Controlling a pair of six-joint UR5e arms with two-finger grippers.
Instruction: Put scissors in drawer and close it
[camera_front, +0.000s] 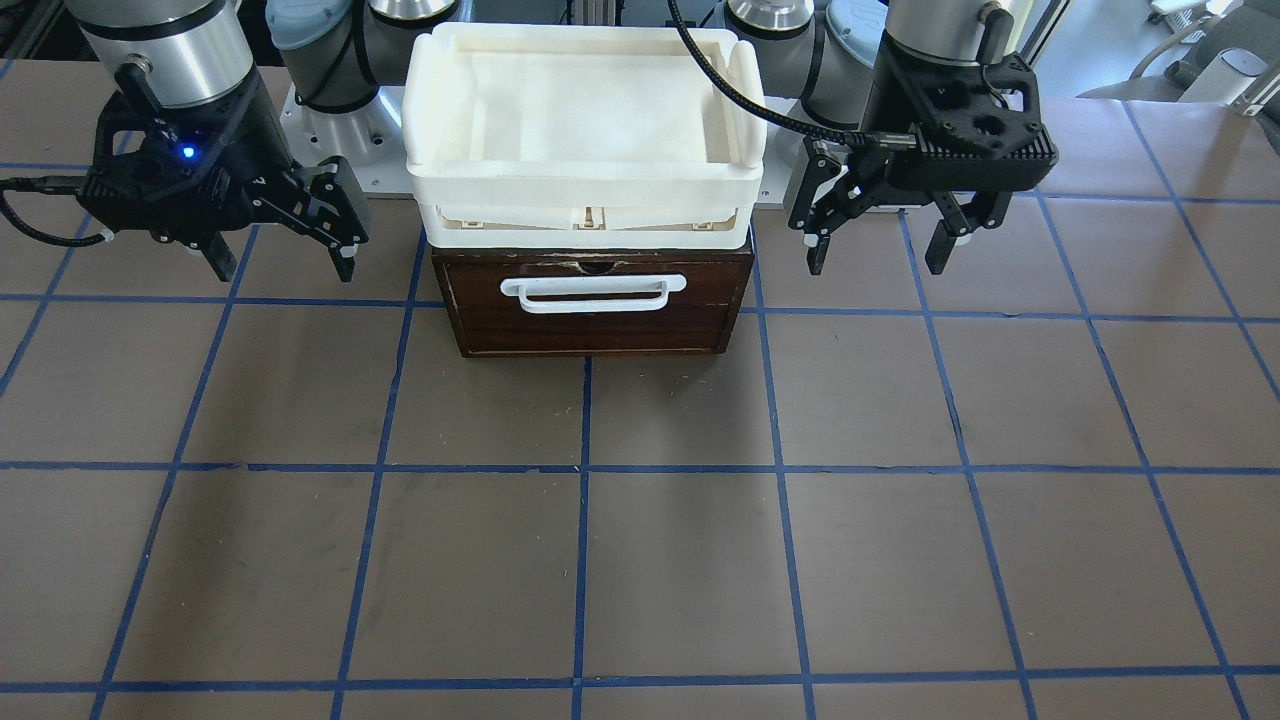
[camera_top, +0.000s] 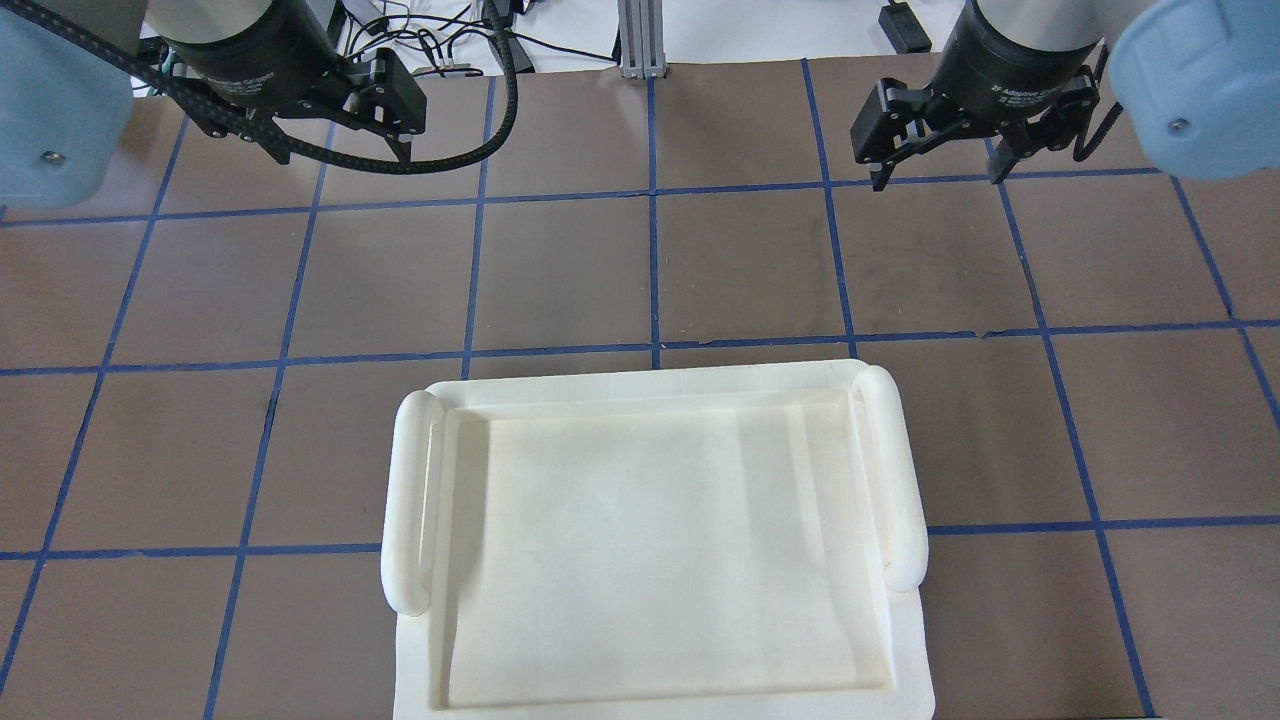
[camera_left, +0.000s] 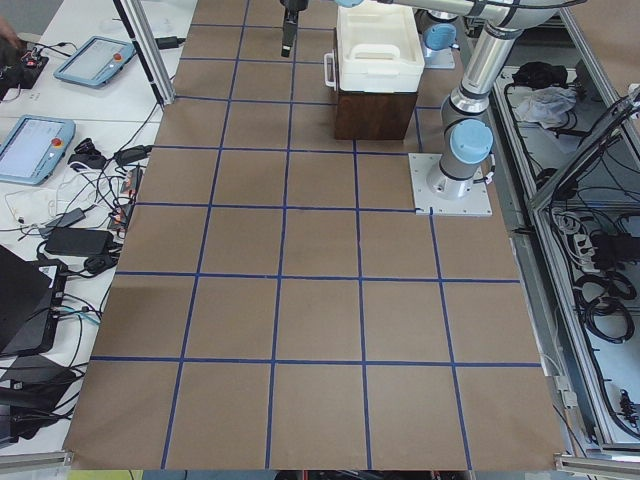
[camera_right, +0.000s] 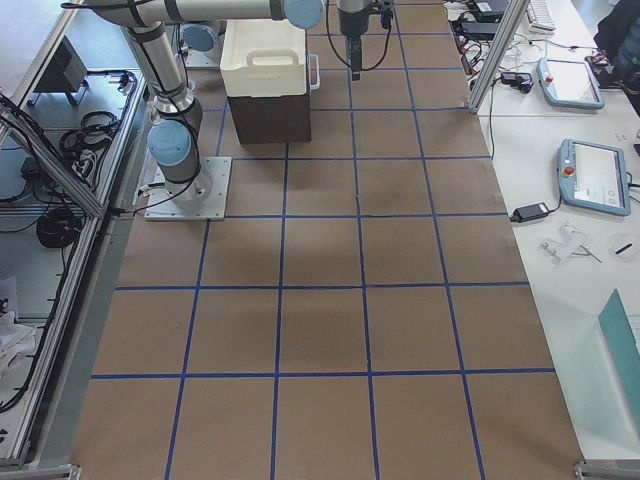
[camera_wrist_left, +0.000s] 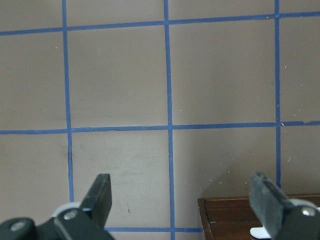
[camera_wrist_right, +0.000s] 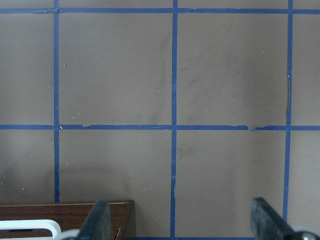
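Observation:
The dark brown drawer (camera_front: 595, 325) with its white bar handle (camera_front: 594, 293) stands at the table's robot side, under a white tray (camera_front: 585, 185). It looks pushed in, and none of its pale interior shows. The scissors are not visible in any view. My left gripper (camera_front: 877, 255) hangs open and empty above the table beside the drawer, and shows in the overhead view (camera_top: 345, 150). My right gripper (camera_front: 283, 265) hangs open and empty on the drawer's other side (camera_top: 937, 175). A drawer corner shows in the left wrist view (camera_wrist_left: 240, 215) and the right wrist view (camera_wrist_right: 75, 215).
The white tray (camera_top: 410, 500) covers the drawer's top and hides it from overhead. The brown table has a blue tape grid (camera_front: 585, 468). Side tables with tablets and cables (camera_left: 60, 130) stand beyond the table's far edge.

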